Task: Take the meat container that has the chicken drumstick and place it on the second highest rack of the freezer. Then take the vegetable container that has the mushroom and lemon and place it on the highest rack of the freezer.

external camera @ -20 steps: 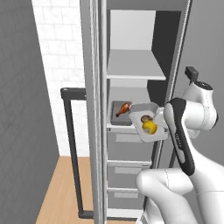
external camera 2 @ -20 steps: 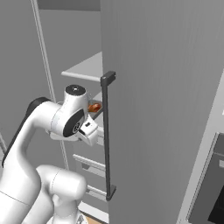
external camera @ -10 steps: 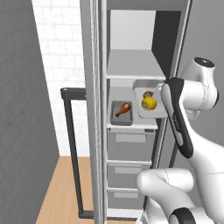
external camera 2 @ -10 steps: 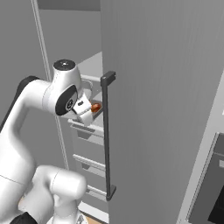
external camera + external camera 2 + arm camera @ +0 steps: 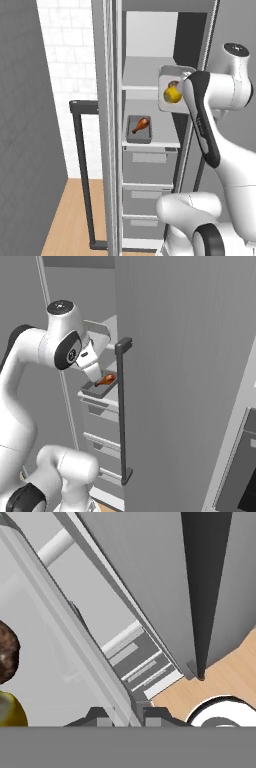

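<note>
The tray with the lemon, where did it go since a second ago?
The gripper, shut on the vegetable container with the lemon and mushroom, lifted it from beside the meat container up toward the highest rack of the freezer. The chicken drumstick and its tray stayed on the shelf below.

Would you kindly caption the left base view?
Arm lifts vegetable container with lemon toward freezer's highest rack.
</note>
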Robot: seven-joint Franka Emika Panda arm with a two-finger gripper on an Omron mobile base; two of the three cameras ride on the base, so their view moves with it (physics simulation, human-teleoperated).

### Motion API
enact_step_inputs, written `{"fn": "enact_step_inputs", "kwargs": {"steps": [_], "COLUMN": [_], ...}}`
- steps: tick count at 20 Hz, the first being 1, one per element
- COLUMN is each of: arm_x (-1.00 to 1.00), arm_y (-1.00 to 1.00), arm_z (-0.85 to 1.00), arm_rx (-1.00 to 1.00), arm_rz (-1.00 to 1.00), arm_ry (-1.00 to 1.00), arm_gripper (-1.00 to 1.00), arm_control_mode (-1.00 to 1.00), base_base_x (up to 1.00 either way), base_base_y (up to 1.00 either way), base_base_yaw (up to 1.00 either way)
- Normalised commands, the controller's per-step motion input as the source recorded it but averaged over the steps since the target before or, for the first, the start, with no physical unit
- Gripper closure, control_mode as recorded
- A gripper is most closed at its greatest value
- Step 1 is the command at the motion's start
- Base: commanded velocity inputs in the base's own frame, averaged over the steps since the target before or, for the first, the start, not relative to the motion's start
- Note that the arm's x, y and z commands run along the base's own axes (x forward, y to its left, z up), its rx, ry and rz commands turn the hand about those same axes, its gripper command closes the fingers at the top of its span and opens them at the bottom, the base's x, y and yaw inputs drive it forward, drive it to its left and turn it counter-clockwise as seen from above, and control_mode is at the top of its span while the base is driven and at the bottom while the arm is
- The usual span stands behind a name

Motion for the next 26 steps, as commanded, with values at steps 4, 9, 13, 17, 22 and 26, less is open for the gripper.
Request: {"fn": "enact_step_inputs", "kwargs": {"steps": [4, 9, 13, 17, 22, 26], "arm_x": [0.36, 0.41, 0.5, 0.5, 0.5, 0.57], "arm_y": [0.0, 0.0, 0.0, 0.0, -0.03, 0.0], "arm_z": [0.17, 0.02, 0.0, 0.0, 0.04, 0.1], "arm_rx": [0.0, 0.0, 0.0, 0.0, 0.0, 0.0], "arm_rz": [-0.07, -0.04, -0.03, 0.0, 0.0, -0.01], "arm_ry": [-0.03, 0.0, 0.0, 0.0, 0.0, 0.0], "arm_gripper": [1.0, 1.0, 1.0, 1.0, 1.0, 1.0], "arm_control_mode": [-1.0, -1.0, -1.0, -1.0, -1.0, -1.0], "base_base_x": [0.0, 0.0, 0.0, 0.0, 0.0, 0.0], "base_base_y": [0.0, 0.0, 0.0, 0.0, 0.0, 0.0], "base_base_yaw": [0.0, 0.0, 0.0, 0.0, 0.0, 0.0]}}
